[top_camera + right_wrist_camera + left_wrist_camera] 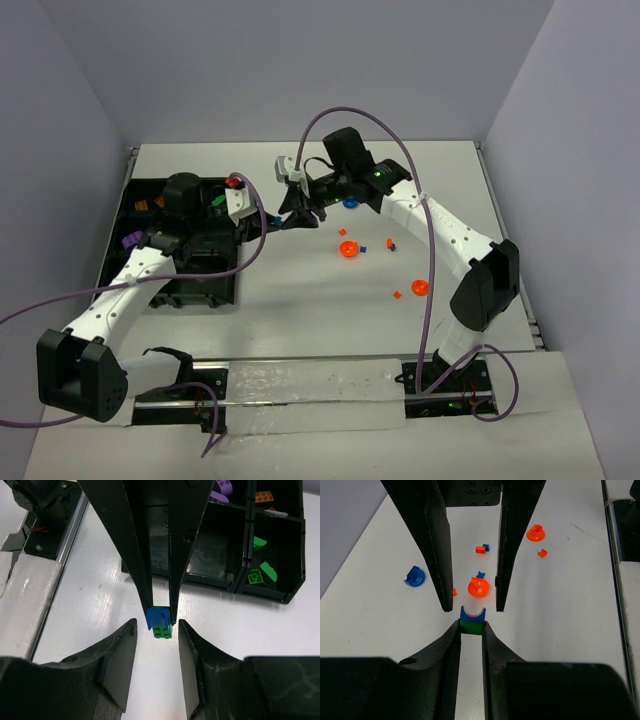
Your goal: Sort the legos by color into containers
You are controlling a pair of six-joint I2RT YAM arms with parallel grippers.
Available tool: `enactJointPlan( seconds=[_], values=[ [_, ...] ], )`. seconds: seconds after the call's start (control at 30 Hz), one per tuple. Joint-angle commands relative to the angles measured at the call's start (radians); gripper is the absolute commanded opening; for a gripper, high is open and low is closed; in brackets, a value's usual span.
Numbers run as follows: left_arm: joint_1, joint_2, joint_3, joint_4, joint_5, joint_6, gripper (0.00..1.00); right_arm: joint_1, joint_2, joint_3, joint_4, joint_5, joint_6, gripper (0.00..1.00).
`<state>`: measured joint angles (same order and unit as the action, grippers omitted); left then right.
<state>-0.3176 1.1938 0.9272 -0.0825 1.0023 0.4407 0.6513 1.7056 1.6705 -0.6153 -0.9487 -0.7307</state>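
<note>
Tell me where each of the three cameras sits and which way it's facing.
Top external: above and behind the arm bases, looking down on the table, the tray and both arms.
Left wrist: on the left arm, looking along the left gripper across the table at loose legos; the right gripper shows at the top.
Right wrist: on the right arm, looking past its own open gripper toward the tray.
Shared: both wrist views show the blue-and-green lego pair pinched in the left gripper.

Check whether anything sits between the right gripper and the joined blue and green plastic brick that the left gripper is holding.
Nothing visible does. The left gripper is shut on the joined blue and green plastic brick, and the right gripper is open, with one finger on each side of the brick and a clear gap on both sides.
</note>
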Motion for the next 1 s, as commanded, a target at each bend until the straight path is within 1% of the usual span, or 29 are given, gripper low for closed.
enactJointPlan(
  seconds=[0.0,0.23,0.33,0.43,0.6,0.67,0.77,0.8,0.87,0.97],
  values=[
    [0.006,0.007,0.027,0.053,0.004,-0.026,0.00,0.017,0.012,0.052,0.010,0.001,-0.003,0.45],
    [0.005,0.010,0.027,0.059,0.004,-0.035,0.00,0.027,0.013,0.048,0.024,0.016,-0.001,0.40],
    [0.006,0.012,0.026,0.061,0.005,-0.041,0.00,0.028,0.012,0.045,0.033,0.025,0.004,0.36],
    [0.005,0.013,0.025,0.064,0.002,-0.049,0.00,0.034,0.009,0.037,0.050,0.049,0.011,0.27],
    [0.005,0.009,0.022,0.055,-0.005,-0.043,0.00,0.034,0.006,0.031,0.046,0.076,0.011,0.05],
    [0.006,0.004,0.019,0.044,-0.010,-0.036,0.00,0.034,0.000,0.028,0.045,0.079,0.011,0.02],
    [0.031,-0.003,-0.014,0.073,-0.013,-0.097,0.00,0.020,-0.017,0.012,0.042,0.079,0.013,0.00],
    [0.056,-0.001,-0.020,0.073,-0.004,-0.117,0.00,0.012,-0.027,0.000,0.043,0.078,0.018,0.00],
    [0.082,0.004,-0.019,0.068,0.001,-0.119,0.00,-0.002,-0.036,-0.012,0.040,0.079,0.020,0.00],
    [0.150,0.002,-0.022,0.030,0.005,-0.097,0.00,-0.027,-0.061,-0.038,0.034,0.083,0.016,0.00]
  ],
)
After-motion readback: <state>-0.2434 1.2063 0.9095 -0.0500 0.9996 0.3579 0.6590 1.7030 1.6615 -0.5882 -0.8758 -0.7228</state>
